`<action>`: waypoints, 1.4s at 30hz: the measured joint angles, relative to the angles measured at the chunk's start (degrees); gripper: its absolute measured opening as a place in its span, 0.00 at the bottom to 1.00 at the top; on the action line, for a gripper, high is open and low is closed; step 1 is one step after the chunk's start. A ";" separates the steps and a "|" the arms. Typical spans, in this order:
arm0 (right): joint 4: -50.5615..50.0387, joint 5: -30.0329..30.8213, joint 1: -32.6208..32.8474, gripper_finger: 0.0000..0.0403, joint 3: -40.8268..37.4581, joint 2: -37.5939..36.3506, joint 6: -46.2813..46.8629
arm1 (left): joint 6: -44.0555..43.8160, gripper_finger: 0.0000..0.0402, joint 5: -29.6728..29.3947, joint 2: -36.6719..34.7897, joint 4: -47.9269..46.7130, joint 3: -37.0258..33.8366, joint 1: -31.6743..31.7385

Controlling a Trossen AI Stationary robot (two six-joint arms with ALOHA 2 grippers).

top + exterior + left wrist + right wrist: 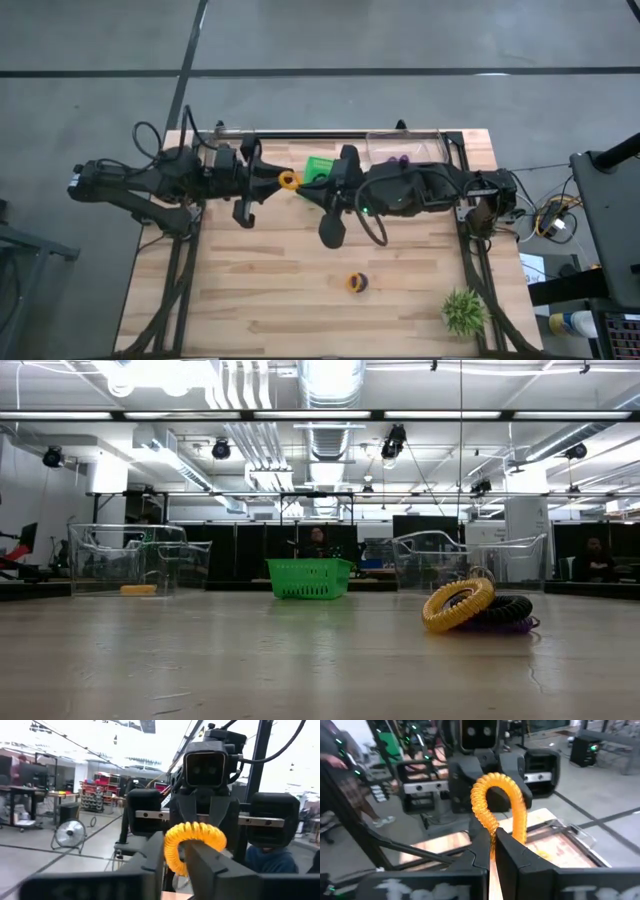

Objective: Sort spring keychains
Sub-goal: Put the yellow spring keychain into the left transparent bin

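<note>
An orange spring keychain (289, 180) is up in the air over the far middle of the table, between both grippers. My left gripper (272, 180) comes at it from the table's left and my right gripper (312, 188) from the right; the right is shut on it, the left still closing. The coil shows between my own fingers in the left wrist view (192, 837) and in the right wrist view (497, 800). A small pile of orange, black and purple keychains (478, 610) lies on the near table (357, 283). The low view shows neither gripper. My left gripper is closing its two fingers on the orange keychain at the lower part of the loop (174, 860), level, from the table's left. The loop stands up above the fingers, lifted clear of the table. My right gripper pinches one side of the same loop (490, 831) between its two fingers, level, from the table's right. The rest of the loop arches above the fingers, and its other side (521, 827) runs down behind one finger.
A green basket (318, 165) (309, 577) stands at the far middle. A clear bin (405, 150) at the far right holds purple pieces. In the low view, another clear bin (130, 560) holds an orange piece. A spiky green plant (464, 310) sits near the right corner.
</note>
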 joint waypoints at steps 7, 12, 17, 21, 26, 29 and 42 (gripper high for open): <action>3.22 -3.46 -0.51 0.02 0.00 0.00 1.55 | -4.19 0.02 0.50 -0.06 0.14 0.00 0.01; 3.32 -3.64 -0.48 0.02 0.00 0.02 1.63 | -6.88 0.01 0.14 -0.50 0.94 0.00 0.01; 3.43 -3.90 -0.48 0.03 0.00 0.02 2.65 | -7.42 0.00 0.15 -1.13 0.88 0.00 0.01; 3.60 -3.62 -0.48 0.05 0.00 0.02 2.12 | -7.75 0.00 0.13 -1.49 0.86 0.00 0.01; 8.07 -3.60 -0.48 0.16 -0.02 0.02 -0.18 | -7.73 0.00 -1.04 -1.85 -1.36 0.02 0.03; 9.28 -3.00 -0.50 0.26 -0.02 0.02 -0.17 | -7.26 0.00 -2.83 -2.35 -2.83 0.02 0.12; 10.40 2.50 -0.62 0.56 0.68 -0.17 -16.28 | 0.36 0.00 -29.14 -6.27 -22.77 0.02 6.18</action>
